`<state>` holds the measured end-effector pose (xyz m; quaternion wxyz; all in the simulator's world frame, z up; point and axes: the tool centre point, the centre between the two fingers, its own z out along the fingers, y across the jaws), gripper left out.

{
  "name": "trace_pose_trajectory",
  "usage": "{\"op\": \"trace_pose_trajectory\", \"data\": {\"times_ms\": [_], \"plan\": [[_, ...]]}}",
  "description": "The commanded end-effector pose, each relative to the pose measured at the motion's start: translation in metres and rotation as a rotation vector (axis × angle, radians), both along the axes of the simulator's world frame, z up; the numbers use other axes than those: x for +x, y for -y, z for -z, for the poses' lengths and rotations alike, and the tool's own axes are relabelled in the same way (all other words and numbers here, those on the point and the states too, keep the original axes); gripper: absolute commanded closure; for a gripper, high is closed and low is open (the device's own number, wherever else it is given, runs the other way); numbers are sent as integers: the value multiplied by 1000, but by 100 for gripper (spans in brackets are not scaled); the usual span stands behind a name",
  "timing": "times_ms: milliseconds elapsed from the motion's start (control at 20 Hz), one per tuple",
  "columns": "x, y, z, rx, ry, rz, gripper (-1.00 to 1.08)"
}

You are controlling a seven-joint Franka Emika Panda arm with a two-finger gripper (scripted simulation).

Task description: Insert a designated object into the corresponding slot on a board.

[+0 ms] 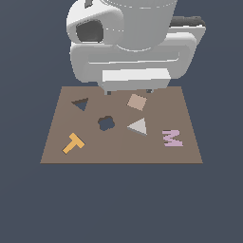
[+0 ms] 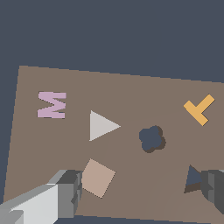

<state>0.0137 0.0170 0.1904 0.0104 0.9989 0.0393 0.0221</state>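
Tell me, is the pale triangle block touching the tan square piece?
Apart. In the wrist view, bare brown board shows between the grey-white triangle block and the tan square; the exterior view shows the same gap.

Brown board on dark ground.

A flat, dark slate-blue ground is filling the whole surround in the exterior view, running unbroken from the near edge to the far one with no seam, texture or horizon showing. The same plain blue-grey expanse is spreading across the wrist view wherever the scene is lying open. Light is falling evenly and softly over everything, casting only faint shading and leaving no bright spots or hard-edged shadows on that surface.
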Motion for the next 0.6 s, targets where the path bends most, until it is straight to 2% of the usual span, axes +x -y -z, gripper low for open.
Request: {"op": "trace_pose_trajectory", "data": {"times_ms": [0,550], "plan": [[0,0,0,0,0,0,-92],[0,-4,9,2,-2,75,-92]]}}
